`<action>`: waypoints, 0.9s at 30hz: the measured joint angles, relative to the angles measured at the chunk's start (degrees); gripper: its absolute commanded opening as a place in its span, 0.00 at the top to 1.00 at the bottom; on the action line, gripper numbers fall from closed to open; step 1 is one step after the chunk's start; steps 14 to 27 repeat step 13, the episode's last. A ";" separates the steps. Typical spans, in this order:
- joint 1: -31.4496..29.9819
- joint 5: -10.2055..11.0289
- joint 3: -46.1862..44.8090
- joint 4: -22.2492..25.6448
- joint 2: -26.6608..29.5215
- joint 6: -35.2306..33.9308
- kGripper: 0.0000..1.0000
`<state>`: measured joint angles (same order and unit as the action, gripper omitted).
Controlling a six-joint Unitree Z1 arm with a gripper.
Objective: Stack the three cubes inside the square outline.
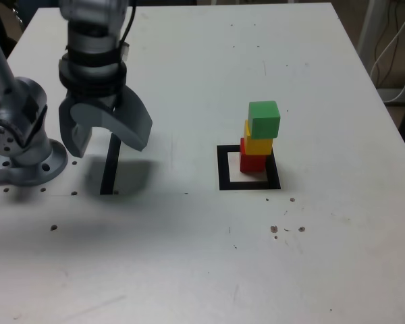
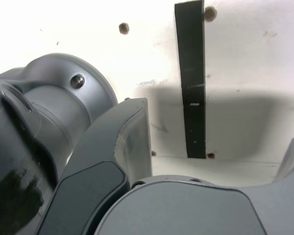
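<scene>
1. We see our hand (image 1: 104, 135) hanging empty with its jaws spread wide, pointing down over the narrow black strip (image 1: 110, 165) near the arm's base (image 1: 27, 162), toward the table's (image 1: 189, 270) left edge in the exterior view.
2. The stack lies well apart, to that view's right: green cube (image 1: 264, 119) on yellow cube (image 1: 258, 144) on red cube (image 1: 252, 160), in the square outline (image 1: 223, 169).
3. The red cube sits against the outline's far right corner, and the upper cubes look slightly offset.
4. We judge the stacking done; the table around is bare and white.
</scene>
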<state>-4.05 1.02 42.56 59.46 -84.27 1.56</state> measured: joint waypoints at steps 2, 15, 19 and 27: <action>-0.09 0.33 -1.17 -2.24 0.89 -0.16 0.01; -0.14 0.67 -1.91 -3.76 0.45 -1.07 0.01; -0.14 0.67 -1.91 -3.76 0.45 -1.07 0.01; -0.14 0.67 -1.91 -3.76 0.45 -1.07 0.01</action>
